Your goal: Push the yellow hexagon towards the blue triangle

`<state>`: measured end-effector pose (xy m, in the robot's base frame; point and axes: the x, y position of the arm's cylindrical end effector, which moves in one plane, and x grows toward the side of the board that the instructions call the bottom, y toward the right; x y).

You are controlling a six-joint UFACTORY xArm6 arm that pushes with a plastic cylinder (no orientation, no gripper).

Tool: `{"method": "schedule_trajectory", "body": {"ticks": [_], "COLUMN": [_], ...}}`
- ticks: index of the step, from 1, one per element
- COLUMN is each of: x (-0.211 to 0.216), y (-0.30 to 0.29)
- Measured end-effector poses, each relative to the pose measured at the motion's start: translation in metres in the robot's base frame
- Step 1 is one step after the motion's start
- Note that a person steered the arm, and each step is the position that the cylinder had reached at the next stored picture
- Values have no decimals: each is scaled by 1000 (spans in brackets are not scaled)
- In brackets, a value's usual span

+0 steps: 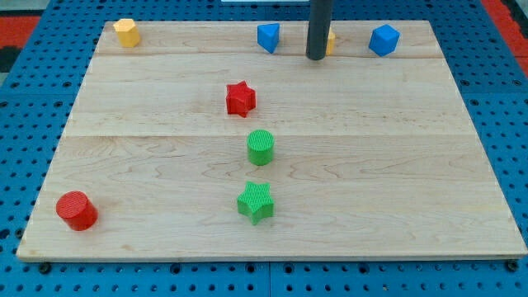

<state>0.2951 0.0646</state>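
Camera view: no pincer on this rig, just my tip (pixel 316 58), at 9 o'clock of a yellow block (pixel 330 42) it mostly hides, shape unclear. Yellow hexagon (pixel 125 32) likely the one at bench (pixel 165 173) top-left corner; blue triangle (pixel 268 37) at its 3 o'clock, well apart. Approach step, I judge: tip must go round to hexagon's 9 o'clock, little room by edge. Lane between clear.

Bright, even light from overhead; the worktop (pixel 165 165) shows some sheen on its left part, blocks cast only faint short shadows, and focus is sharp to every edge.
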Motion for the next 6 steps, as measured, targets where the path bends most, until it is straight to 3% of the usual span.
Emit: {"method": "schedule_trajectory", "body": {"ticks": [1,2,3,4,5,6], "x": [-9,-44,-45,-65,-75,-53], "y": [-128,-279,-368,-357,-295,-204]}}
